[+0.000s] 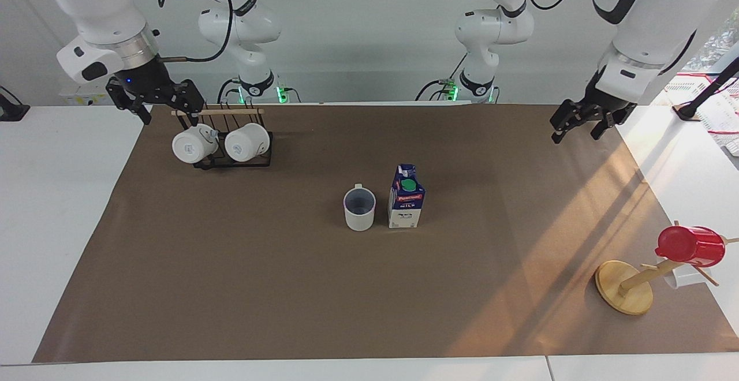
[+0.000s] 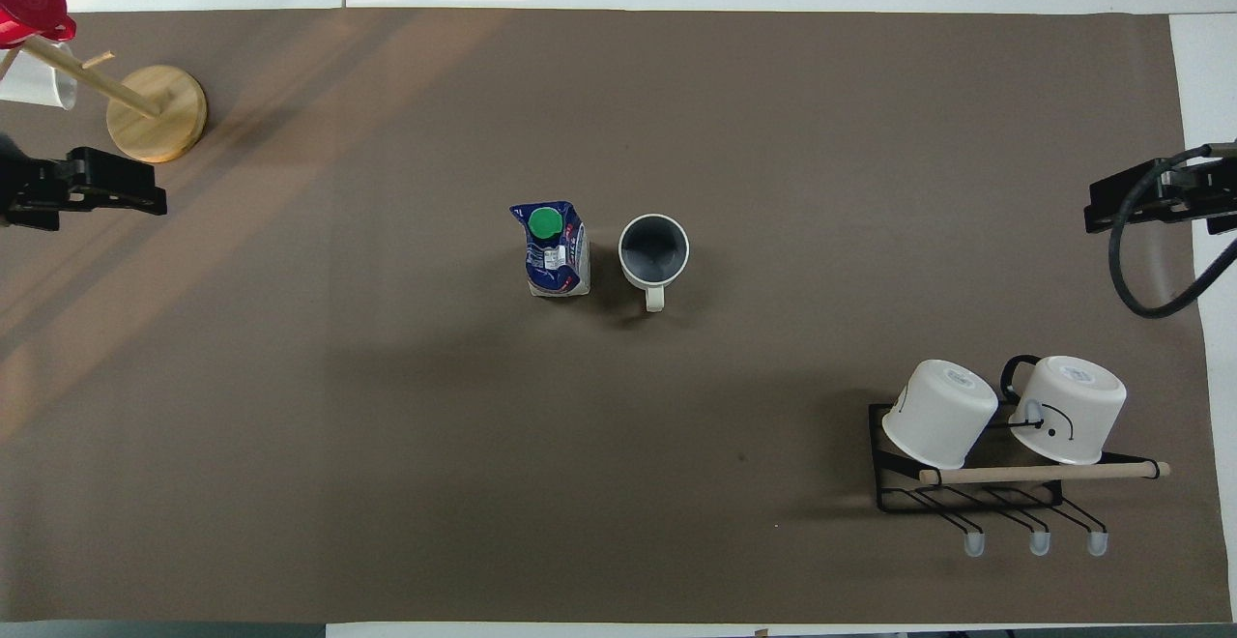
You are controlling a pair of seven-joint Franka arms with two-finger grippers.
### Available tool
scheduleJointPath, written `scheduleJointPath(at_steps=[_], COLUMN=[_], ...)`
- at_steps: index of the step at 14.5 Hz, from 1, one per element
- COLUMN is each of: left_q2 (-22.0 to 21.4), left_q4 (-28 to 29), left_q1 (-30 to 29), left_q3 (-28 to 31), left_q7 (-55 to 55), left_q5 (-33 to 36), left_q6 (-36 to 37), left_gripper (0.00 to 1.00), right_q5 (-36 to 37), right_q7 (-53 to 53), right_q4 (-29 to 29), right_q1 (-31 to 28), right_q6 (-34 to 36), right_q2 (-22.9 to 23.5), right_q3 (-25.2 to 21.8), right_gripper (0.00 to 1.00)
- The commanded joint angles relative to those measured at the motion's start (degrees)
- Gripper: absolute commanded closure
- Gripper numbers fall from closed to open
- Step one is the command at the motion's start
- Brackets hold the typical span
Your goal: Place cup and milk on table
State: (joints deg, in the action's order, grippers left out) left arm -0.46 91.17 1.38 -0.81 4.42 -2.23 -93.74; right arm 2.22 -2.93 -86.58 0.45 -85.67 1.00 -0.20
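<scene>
Now | L end effector open, empty | R end effector open, empty

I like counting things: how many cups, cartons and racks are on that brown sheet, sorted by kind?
Cups: 5 (grey-inside cup, two printed mugs, red cup, white cup)
Milk cartons: 1
Racks: 2 (black wire rack, wooden cup tree)
Total: 8

In the overhead view my left claw is cut by the picture's edge; its fingers show whole. My right claw is cut likewise, with 1 cable loop. The red cup is clipped at the corner. Print on the milk label is too small to read fully.
</scene>
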Motion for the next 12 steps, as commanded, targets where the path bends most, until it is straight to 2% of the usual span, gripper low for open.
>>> scheduleJointPath(at_steps=[1, 5, 12], left_q2=[0.8, 1.8, 0.2], left_q4=[-4.5, -6.7, -4.1], left_q1=[-2.2, -2.3, -2.3], left_q3=[-0.5, -0.6, -0.8], left_q7=[-2.0, -2.0, -2.0], left_q5=[-0.6, -0.5, -0.5], left_q6=[5.2, 7.9, 8.9], left_gripper=[0.00, 0.00, 0.00], right_q5=[0.0, -0.6, -1.2], right_q7=[0.7, 0.2, -0.8], right_q4=[-0.2, -0.1, 0.1], right_q1=[-0.2, -0.5, -0.5], right_q6=[-0.5, 2.0, 1.5], right_q2=[-0.1, -0.1, -0.1], right_q3=[0.1, 0.0, -0.1], right_gripper=[0.00, 0.00, 0.00])
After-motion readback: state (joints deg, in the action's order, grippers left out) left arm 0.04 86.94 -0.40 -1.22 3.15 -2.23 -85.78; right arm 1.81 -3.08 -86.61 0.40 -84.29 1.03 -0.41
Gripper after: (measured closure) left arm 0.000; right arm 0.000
